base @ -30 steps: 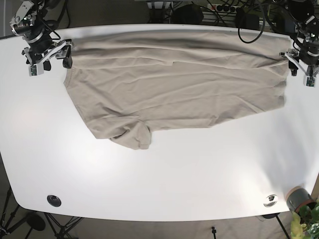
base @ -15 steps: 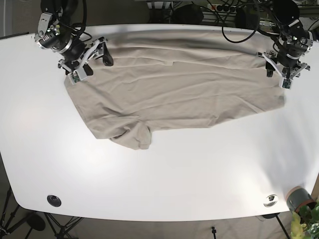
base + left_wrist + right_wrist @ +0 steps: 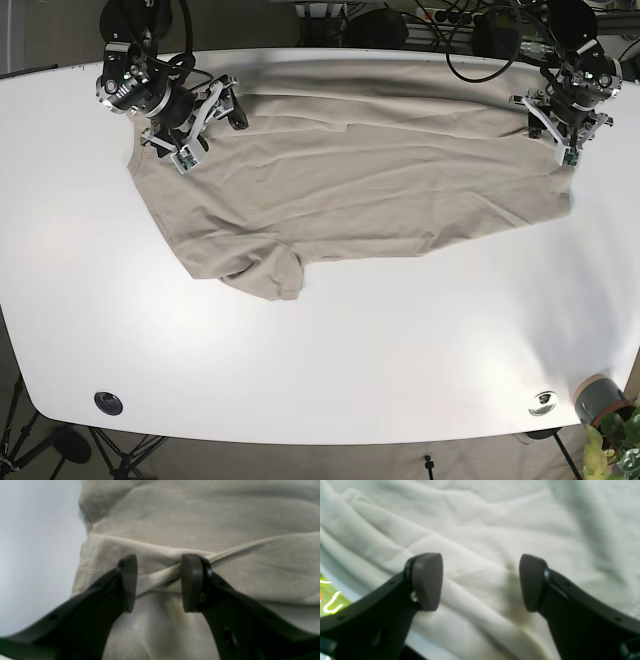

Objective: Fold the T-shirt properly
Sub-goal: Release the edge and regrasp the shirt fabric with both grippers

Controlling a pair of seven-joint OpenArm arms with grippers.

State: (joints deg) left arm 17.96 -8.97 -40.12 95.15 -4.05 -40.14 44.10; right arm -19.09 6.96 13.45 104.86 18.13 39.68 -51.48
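Two dark arms with black two-fingered tools

In the base view each arm is black with silvery metal brackets and looping black cables: the right tool (image 3: 195, 125) at upper left, the left tool (image 3: 560, 125) at upper right. Close up, the left tool (image 3: 158, 582) and right tool (image 3: 480, 582) have matte black fingers (image 3: 426, 581) with rounded grey pads and small screw holes.

A beige T-shirt (image 3: 350, 190) lies spread flat and wrinkled across the far half of the white table (image 3: 330, 360). Its far edge is folded over in a long band, and one sleeve bunches toward the near left.
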